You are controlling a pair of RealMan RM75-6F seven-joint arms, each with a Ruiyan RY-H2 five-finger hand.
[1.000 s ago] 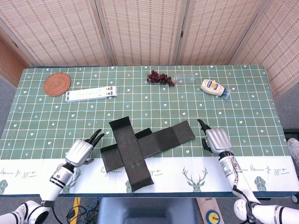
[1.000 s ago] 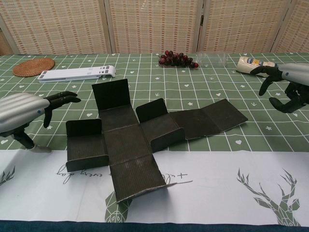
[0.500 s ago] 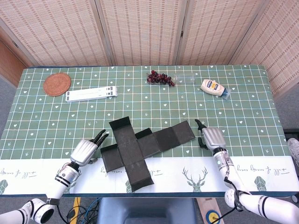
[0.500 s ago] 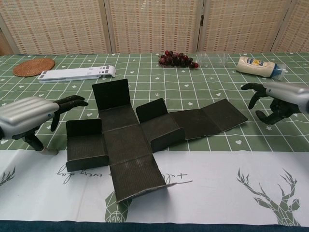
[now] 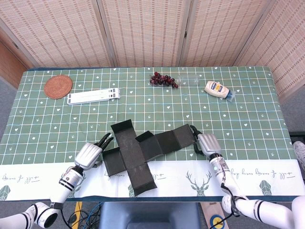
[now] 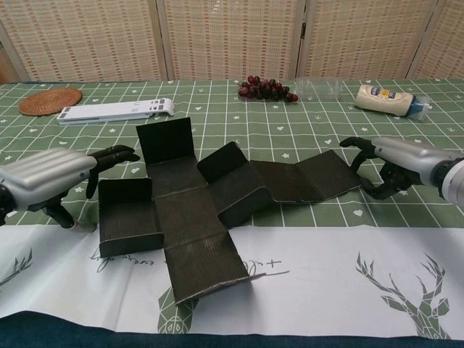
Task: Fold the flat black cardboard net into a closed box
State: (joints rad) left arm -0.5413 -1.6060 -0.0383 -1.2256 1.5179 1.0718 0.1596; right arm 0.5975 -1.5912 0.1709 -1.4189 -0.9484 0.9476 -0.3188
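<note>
Cardboard net [image 5: 143,148]: black, cross-shaped, lying mid-front on the tabletop [image 5: 47,114]; several flaps tilted up, long arm reaching toward the right.
Left hand [image 5: 88,154]: just beside the net's left flap, fingers [image 6: 116,154] spread toward it, holding nothing; contact cannot be told.
Right hand [image 5: 206,142]: at the end of the net's long arm, fingers apart and curved, holding nothing; fingertips at the flap's edge.
Far side: woven coaster [image 5: 58,86], white stand [image 5: 93,96], grapes [image 5: 163,79], squeeze bottle [image 5: 218,89].
</note>
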